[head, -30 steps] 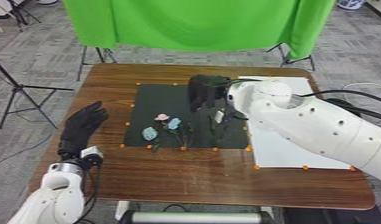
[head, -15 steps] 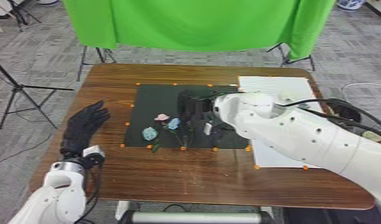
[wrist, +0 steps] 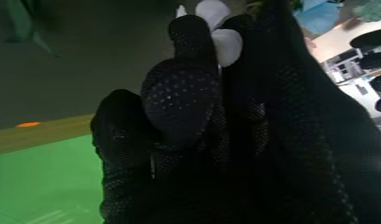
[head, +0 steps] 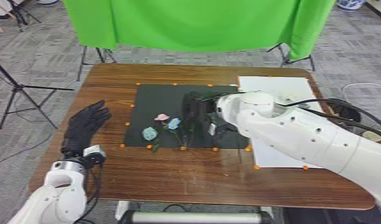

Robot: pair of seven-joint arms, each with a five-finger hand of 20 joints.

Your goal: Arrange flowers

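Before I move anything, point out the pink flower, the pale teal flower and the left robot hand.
Pink flower [head: 162, 117]: head view, on its bloom.
Pale teal flower [head: 150, 133]: head view, on its bloom.
Left robot hand [head: 83, 128]: head view, on its gloved middle.

I take this for a robotics lab. Beyond my right hand [head: 195, 112], a green cloth [head: 200, 25] hangs like a studio backdrop, with thin black stand legs [head: 297, 57] below it. Left of my left hand [head: 86, 127], a black tripod [head: 18, 87] stands on grey floor covering [head: 53, 52]. Under and around my right hand, small orange marks [head: 305, 168] dot the mat edges and wooden worktop [head: 160, 175].
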